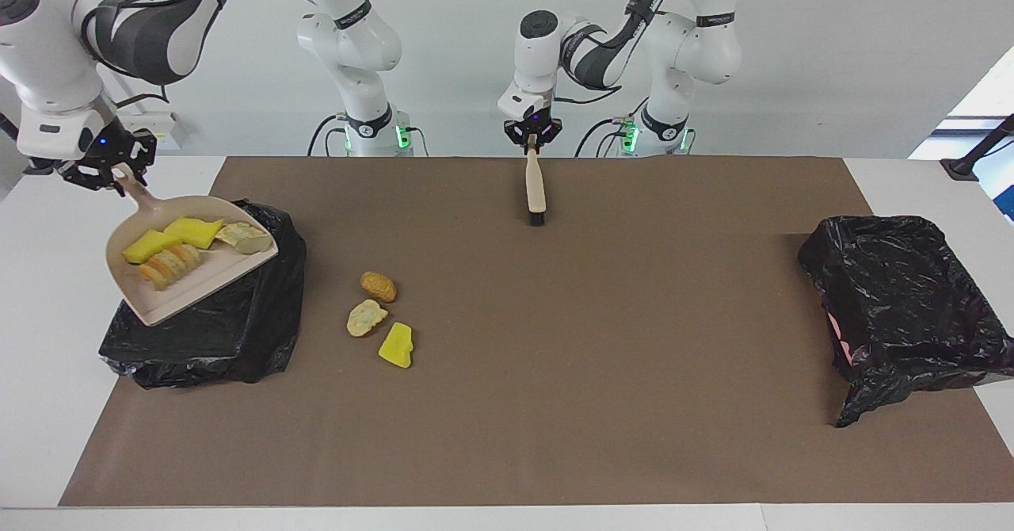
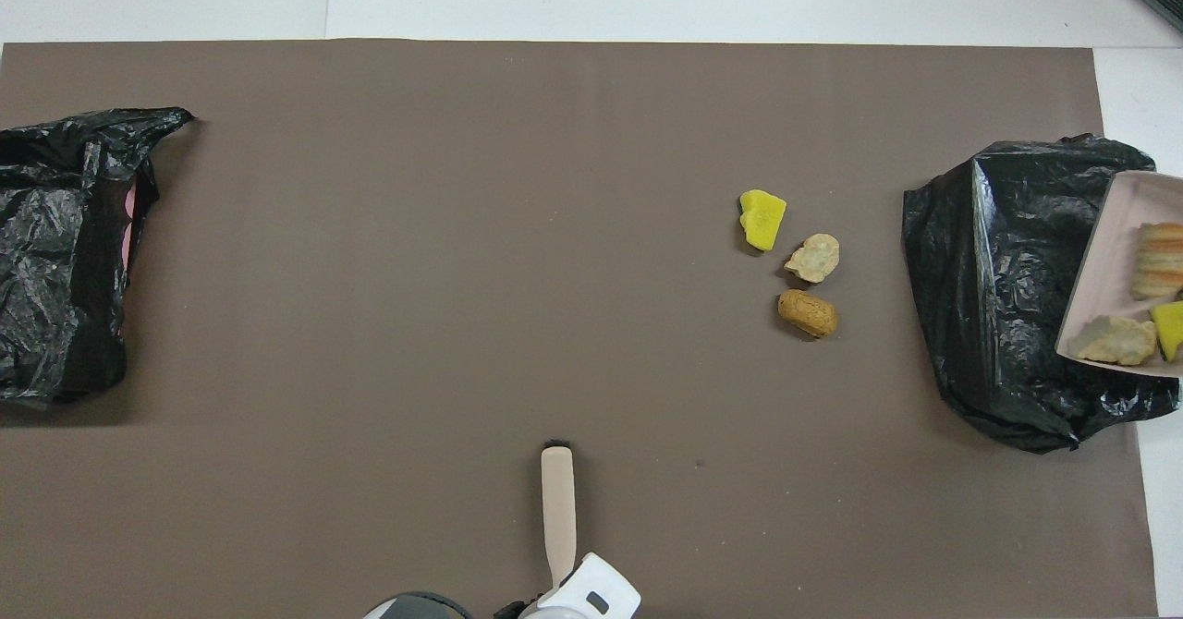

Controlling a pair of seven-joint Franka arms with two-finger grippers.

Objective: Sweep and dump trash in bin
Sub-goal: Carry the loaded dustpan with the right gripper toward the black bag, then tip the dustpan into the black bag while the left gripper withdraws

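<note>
Beige plastic dustpan (image 1: 186, 265), clamped in right hand (image 1: 107, 168) over black-lined bin (image 1: 238, 325), could spill scraps (image 1: 194, 247) outside if tipped crookedly.

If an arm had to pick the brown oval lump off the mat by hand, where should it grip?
Grip the brown lump across its narrow middle, coming straight down from above. It lies flat on the mat, and one of its long sides is bare. The pale scrap sits close to the other long side, but the pincer's fingers should still close across the short width, not end to end.
</note>
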